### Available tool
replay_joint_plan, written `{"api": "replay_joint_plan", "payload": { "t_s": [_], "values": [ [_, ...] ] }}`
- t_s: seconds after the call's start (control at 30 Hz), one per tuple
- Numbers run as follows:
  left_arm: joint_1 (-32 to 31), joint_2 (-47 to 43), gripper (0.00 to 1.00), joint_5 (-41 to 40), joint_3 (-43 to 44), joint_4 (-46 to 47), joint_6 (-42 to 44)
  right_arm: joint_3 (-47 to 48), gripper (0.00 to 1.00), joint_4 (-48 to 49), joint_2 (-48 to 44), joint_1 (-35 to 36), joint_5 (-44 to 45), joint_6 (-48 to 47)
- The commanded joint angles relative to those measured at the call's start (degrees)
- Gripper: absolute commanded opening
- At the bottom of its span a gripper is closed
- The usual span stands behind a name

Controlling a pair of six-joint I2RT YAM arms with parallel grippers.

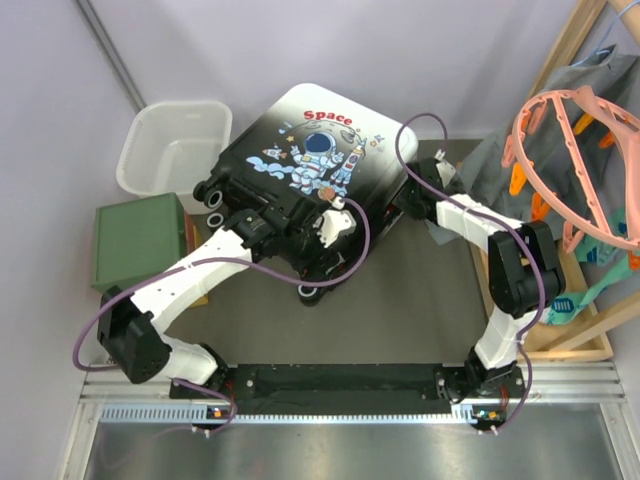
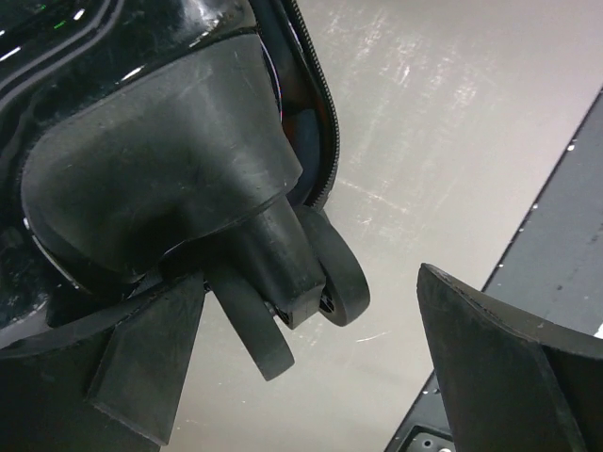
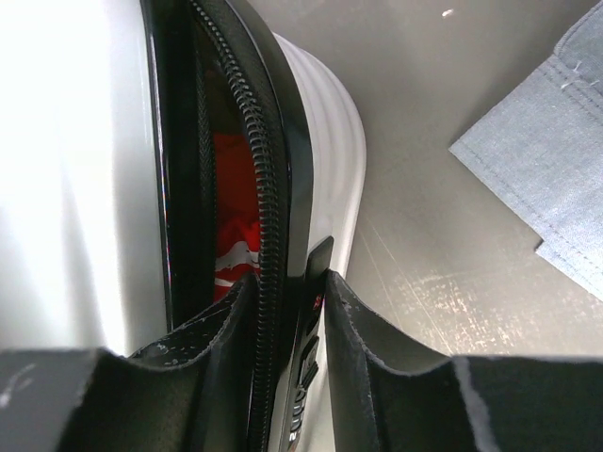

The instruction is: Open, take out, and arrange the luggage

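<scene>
Stiff and probably glossy-slick, the white-to-black astronaut-print hard-shell suitcase (image 1: pixel 310 150) lies by the far edge of the grey table (image 1: pixel 400 300), right gripper (image 3: pixel 290 281) pinching its parted zipper rim, likely the best hold, left gripper (image 2: pixel 301 358) gaping beside a black wheel (image 2: pixel 332 273).

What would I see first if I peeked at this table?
A small hard-shell suitcase, fading from white to black, with a cartoon astronaut and a red "Space" on it, lies flat toward the far edge of the table. The right gripper pinches its zipper edge on the right side, and something red shows through the crack. A big pink plastic hanger sits at the far right.
</scene>
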Motion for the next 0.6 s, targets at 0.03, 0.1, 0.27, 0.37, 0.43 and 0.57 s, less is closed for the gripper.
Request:
{"api": "replay_joint_plan", "payload": {
  "t_s": [0.03,0.1,0.27,0.37,0.43,0.57],
  "values": [
    [-1.6,0.4,0.98,-4.4,-1.3,7.3,1.6,-3.4,0.10,1.0,-1.4,0.1,-1.2,-1.4],
    [-2.2,0.7,0.95,-4.1,-2.1,8.2,2.4,-4.3,0.09,1.0,-2.1,0.2,-0.5,-1.4],
    [-3.6,2.1,0.65,-4.1,-3.6,8.2,5.8,-5.6,0.00,1.8,-3.6,0.2,-0.4,-2.9],
    [-3.6,1.6,0.33,-1.5,-2.2,7.4,6.2,-5.9,0.00,1.6,-4.1,1.0,-1.3,-4.4],
    [-3.6,0.7,0.15,0.5,0.5,5.1,5.9,-6.4,0.00,1.2,-5.1,2.2,-0.6,-5.7],
    [-3.5,-2.3,0.00,-1.7,3.7,3.6,4.9,-10.0,0.00,0.7,-8.5,3.2,1.3,-6.8]
  ]
}}
